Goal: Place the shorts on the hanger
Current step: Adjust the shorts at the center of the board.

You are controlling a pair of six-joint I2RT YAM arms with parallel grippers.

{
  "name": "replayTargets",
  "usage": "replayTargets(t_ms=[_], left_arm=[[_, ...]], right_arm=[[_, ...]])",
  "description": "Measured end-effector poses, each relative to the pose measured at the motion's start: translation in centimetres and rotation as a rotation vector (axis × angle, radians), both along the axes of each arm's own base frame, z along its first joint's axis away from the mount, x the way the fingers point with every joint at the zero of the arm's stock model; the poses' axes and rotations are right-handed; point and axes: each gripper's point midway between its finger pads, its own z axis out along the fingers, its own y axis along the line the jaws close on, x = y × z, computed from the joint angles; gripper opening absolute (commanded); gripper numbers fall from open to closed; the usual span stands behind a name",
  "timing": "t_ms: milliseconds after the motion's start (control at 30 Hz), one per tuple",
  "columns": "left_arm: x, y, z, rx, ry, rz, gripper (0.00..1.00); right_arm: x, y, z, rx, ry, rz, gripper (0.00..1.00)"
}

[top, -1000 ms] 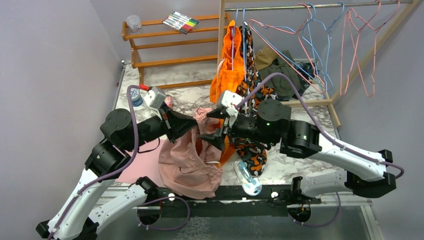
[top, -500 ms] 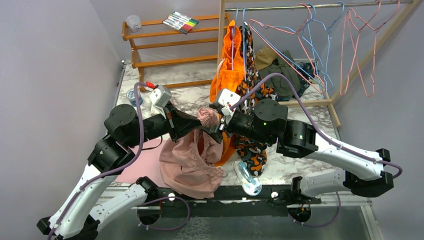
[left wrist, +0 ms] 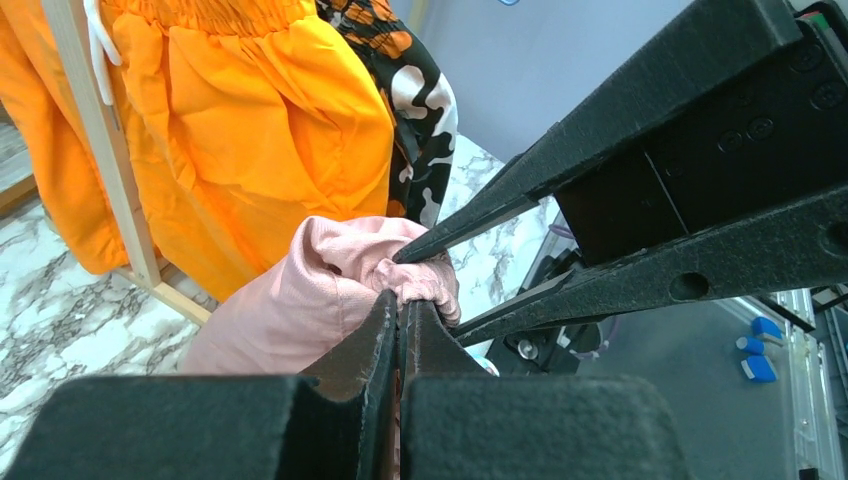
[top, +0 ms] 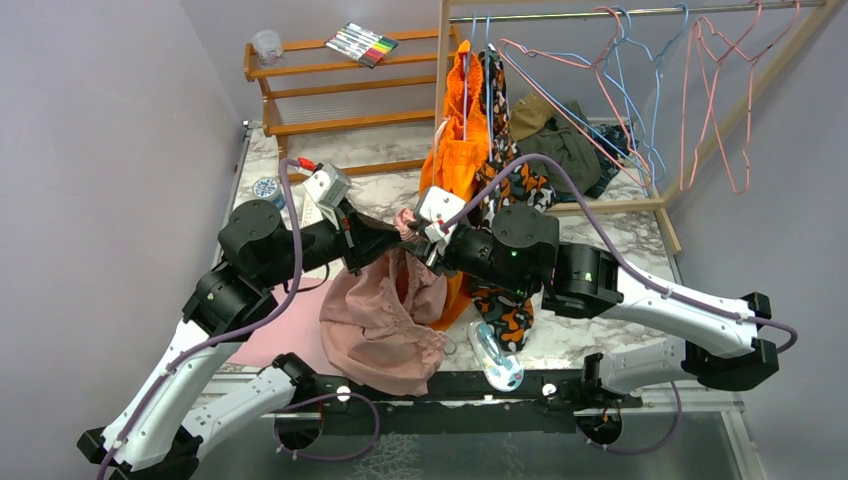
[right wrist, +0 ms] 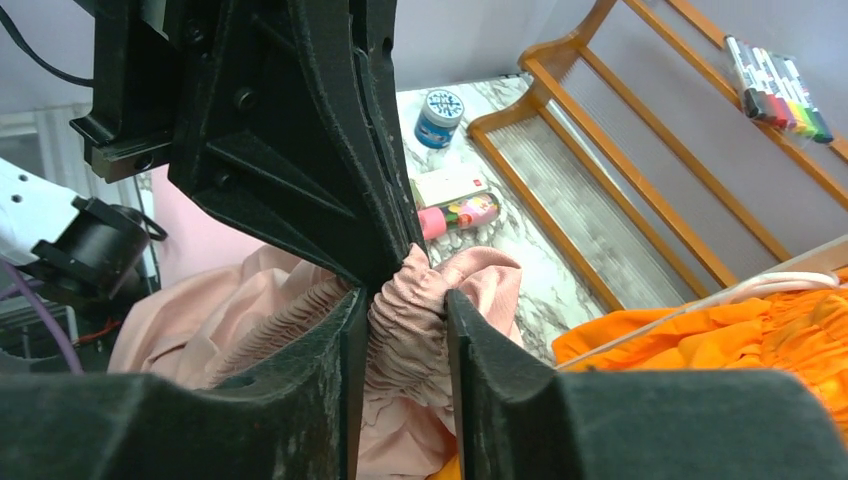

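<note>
Left gripper [left wrist: 402,308] clamped shut on shorts [top: 375,320] waistband. Right gripper [right wrist: 405,305] opposite, half-closed, apparently pinching same bunch. Fabric hangs below; right arm nearer clothes rail [top: 560,14].

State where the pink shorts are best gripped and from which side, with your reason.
Grip the gathered waistband at the raised bunch beside the left gripper's pinch, coming in level from the right. The elastic folds make a thick ridge there, while the rest of the shorts hangs loose below. The right gripper's jaws stand either side of it.
</note>
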Motion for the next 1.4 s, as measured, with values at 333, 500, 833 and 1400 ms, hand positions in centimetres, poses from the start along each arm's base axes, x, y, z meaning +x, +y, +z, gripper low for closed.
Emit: replayTargets(t_ms=[333,500,833,1400], left_arm=[[0.7,0.2,0.1,0.010,-0.030,0.029,0.00],[0.2,-0.1,0.1,0.010,-0.027,-0.001,0.23],[0.4,2.2,-0.7,-0.059,-0.010,0.145,0.99],[0.0,2.8,-10.7,-0.151,0.322,0.237,0.84]], right_arm=[[0.8,-0.6,-0.2,-0.016,-0.012,-0.072,0.01],[1.6,-1.2,0.0,-0.005,-0.010,-0.130,0.01],[3.6,-5.0,-0.2,0.048,0.042,-0.326,0.01],[5.2,-6.9,-0.5,0.296,0.186,-0.549,0.01]])
